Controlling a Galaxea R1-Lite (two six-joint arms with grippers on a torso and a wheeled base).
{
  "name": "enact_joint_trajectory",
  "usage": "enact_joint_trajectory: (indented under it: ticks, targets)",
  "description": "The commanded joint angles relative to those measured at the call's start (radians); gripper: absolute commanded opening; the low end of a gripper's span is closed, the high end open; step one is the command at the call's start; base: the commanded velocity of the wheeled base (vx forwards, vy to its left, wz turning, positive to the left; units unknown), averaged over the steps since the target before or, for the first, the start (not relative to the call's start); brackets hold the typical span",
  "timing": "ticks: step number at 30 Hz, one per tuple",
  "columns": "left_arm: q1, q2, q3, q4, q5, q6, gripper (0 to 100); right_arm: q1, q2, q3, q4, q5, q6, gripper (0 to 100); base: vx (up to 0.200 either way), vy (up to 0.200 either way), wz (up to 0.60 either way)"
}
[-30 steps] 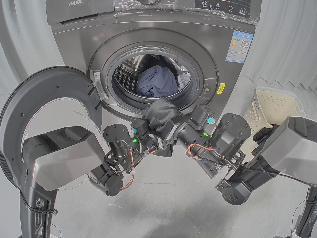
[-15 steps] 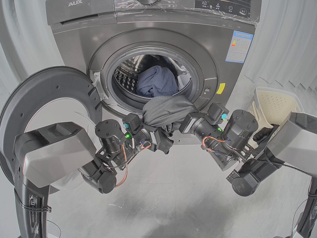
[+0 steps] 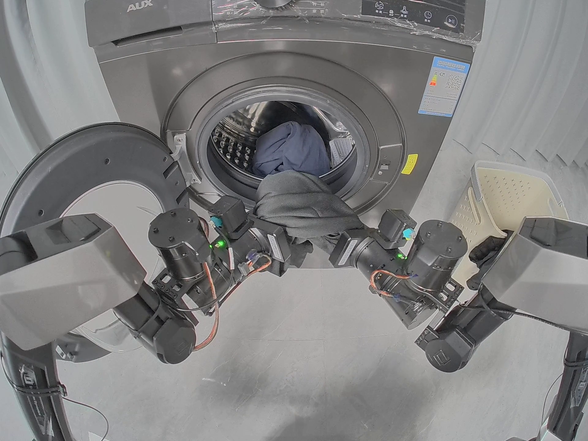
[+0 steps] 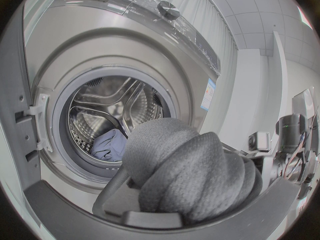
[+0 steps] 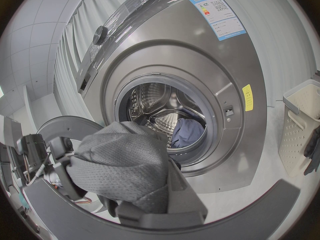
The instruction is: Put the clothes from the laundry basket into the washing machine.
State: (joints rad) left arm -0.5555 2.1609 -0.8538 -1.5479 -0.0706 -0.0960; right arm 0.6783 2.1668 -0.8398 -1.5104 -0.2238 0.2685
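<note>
Head view: a blue garment (image 3: 291, 149) already lies in the washing machine drum (image 3: 236, 141), the left gripper (image 3: 289, 251) and right gripper (image 3: 329, 240) clamp the grey garment (image 3: 303, 202) at the door opening's lower rim, and a dark piece (image 3: 487, 250) apparently waits at the laundry basket (image 3: 517, 194) edge.

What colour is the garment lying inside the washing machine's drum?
The garment is dark blue; the head view shows it best.
</note>
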Motion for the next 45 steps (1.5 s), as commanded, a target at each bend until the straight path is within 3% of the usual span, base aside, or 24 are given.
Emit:
enact_joint_trajectory:
  ticks: [1,3,4,9,10,11,12,15,21,33,38,45]
  targets:
    - [-0.014,-0.092,0.050,-0.003,0.000,0.002,0,0.020,0.018,0.004,-0.007,0.011,-0.008,0,0.000,0.000,0.00]
    - [-0.014,-0.110,0.068,-0.005,0.003,0.004,0,0.037,0.004,0.016,-0.025,0.017,-0.009,0,0.000,0.000,0.00]
    - [-0.012,-0.125,0.088,-0.003,0.006,0.004,0,0.047,-0.005,0.018,-0.030,0.023,-0.009,100,0.000,0.000,0.00]
    - [-0.014,-0.180,0.168,-0.003,0.003,-0.010,0,0.078,-0.081,0.102,-0.030,0.060,-0.017,100,0.000,0.000,0.00]
    - [-0.014,-0.211,0.223,-0.005,-0.001,-0.022,0,0.095,-0.122,0.186,-0.030,0.090,-0.037,100,0.000,0.000,0.00]
    - [-0.014,-0.211,0.223,-0.005,-0.001,-0.022,0,0.095,-0.122,0.186,-0.030,0.090,-0.037,100,0.000,0.000,0.00]
    - [-0.014,-0.237,0.263,-0.005,-0.005,-0.025,0,0.104,-0.162,0.286,-0.030,0.127,-0.058,100,0.000,0.000,0.00]
    - [-0.012,-0.277,0.309,-0.005,-0.006,-0.025,0,0.141,-0.229,0.442,-0.030,0.187,-0.092,100,0.000,0.000,0.00]
    - [-0.014,-0.326,0.374,-0.005,-0.009,-0.013,0,0.207,-0.305,0.651,-0.028,0.205,-0.092,100,0.000,0.000,0.00]
    - [-0.018,-0.320,0.444,-0.005,-0.028,0.018,0,0.119,-0.324,0.659,-0.030,0.198,-0.084,100,0.000,0.000,0.00]
    - [-0.018,-0.328,0.460,-0.005,-0.026,0.018,0,0.079,-0.323,0.653,-0.030,0.199,-0.084,100,0.000,0.000,0.00]
    - [-0.021,-0.328,0.484,-0.005,-0.021,0.018,0,0.078,-0.323,0.637,-0.030,0.199,-0.086,100,0.000,0.000,0.00]
